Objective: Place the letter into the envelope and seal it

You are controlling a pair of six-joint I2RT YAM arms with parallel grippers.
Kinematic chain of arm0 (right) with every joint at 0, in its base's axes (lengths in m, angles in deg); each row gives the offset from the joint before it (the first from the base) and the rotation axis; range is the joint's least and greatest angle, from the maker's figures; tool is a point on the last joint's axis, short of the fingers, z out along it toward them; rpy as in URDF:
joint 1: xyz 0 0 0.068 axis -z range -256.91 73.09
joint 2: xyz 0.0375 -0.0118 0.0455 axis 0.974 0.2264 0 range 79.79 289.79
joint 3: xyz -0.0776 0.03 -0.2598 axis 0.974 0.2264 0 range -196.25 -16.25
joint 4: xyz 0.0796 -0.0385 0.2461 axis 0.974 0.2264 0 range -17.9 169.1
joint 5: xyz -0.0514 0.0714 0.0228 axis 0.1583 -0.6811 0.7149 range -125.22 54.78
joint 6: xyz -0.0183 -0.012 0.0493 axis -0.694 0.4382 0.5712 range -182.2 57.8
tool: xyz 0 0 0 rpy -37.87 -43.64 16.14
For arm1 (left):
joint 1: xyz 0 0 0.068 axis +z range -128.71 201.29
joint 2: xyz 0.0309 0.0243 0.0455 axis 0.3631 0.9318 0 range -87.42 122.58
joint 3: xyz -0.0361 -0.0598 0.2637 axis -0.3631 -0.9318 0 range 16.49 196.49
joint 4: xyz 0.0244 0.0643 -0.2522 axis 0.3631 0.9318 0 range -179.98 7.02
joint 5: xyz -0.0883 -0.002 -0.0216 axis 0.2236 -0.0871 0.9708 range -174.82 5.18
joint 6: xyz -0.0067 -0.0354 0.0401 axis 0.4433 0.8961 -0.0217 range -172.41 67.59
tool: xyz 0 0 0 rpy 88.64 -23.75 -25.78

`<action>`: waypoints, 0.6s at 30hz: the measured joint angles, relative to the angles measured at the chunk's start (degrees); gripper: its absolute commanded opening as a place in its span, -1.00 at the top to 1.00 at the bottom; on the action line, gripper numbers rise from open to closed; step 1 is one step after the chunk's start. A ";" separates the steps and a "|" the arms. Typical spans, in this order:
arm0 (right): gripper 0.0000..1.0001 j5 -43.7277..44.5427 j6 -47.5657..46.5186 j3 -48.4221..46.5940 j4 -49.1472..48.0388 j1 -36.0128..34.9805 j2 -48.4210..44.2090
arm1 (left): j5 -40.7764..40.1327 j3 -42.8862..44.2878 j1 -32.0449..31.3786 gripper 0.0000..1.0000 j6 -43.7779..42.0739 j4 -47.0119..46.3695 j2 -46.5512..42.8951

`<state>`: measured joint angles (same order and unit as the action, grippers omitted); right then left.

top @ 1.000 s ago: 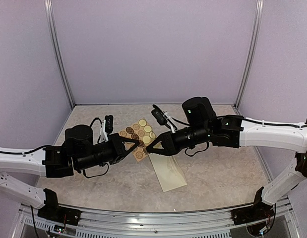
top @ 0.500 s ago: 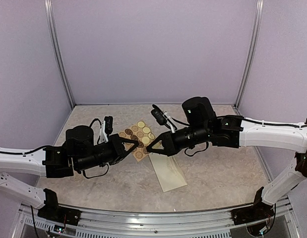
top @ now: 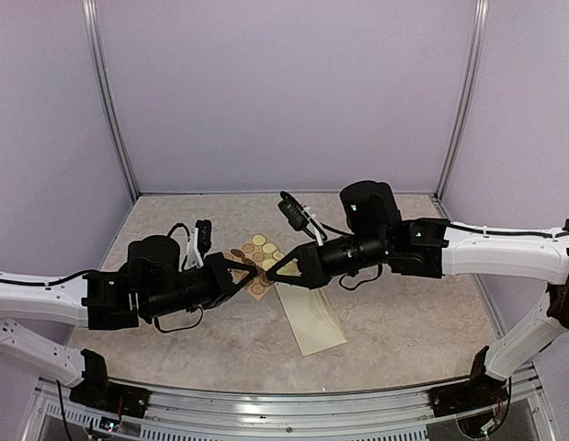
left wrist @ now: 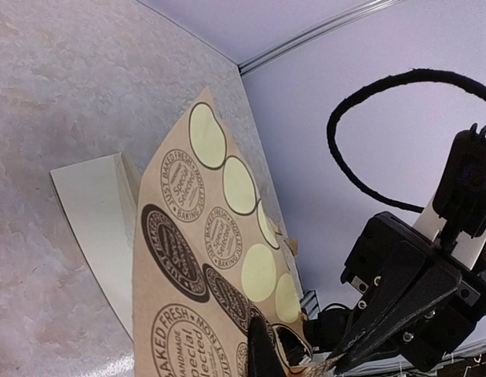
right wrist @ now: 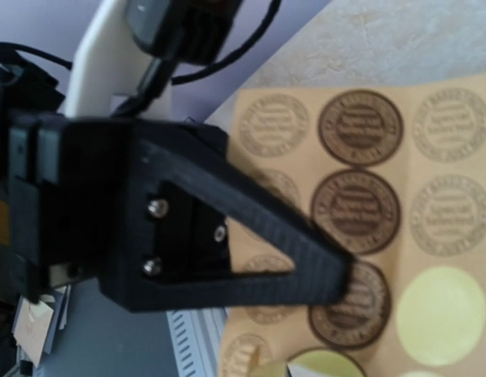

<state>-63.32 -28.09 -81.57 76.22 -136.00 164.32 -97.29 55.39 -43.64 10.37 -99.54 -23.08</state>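
Note:
The cream envelope (top: 312,322) lies flat on the table, just right of and nearer than the grippers; it also shows in the left wrist view (left wrist: 93,212). No letter shows. My left gripper (top: 245,268) is shut on the tan card of round stickers (top: 257,254) and holds it tilted above the table. The card fills the middle of the left wrist view (left wrist: 191,236). My right gripper (top: 267,270) meets the card's near edge, its tips pinched together on a dark sticker (left wrist: 294,345). In the right wrist view the left gripper's finger (right wrist: 250,236) crosses the card (right wrist: 431,157).
Purple walls with metal posts (top: 109,101) enclose the marbled table (top: 403,322). Both arms reach inward and nearly touch at the middle. A black cable (left wrist: 368,102) loops off the right arm.
The two grippers are still close together over the sticker card. The right gripper's tip has barely moved. The card now stands more tilted.

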 measured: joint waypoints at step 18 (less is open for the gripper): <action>0.53 1.97 0.02 0.22 0.44 0.00 0.00 | 0.07 -0.31 0.00 1.00 -0.22 0.76 0.79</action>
<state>-61.35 -28.07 -81.35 76.66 -136.00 164.32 -97.22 55.08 -43.64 10.15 -98.78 -22.29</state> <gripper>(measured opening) 0.120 0.003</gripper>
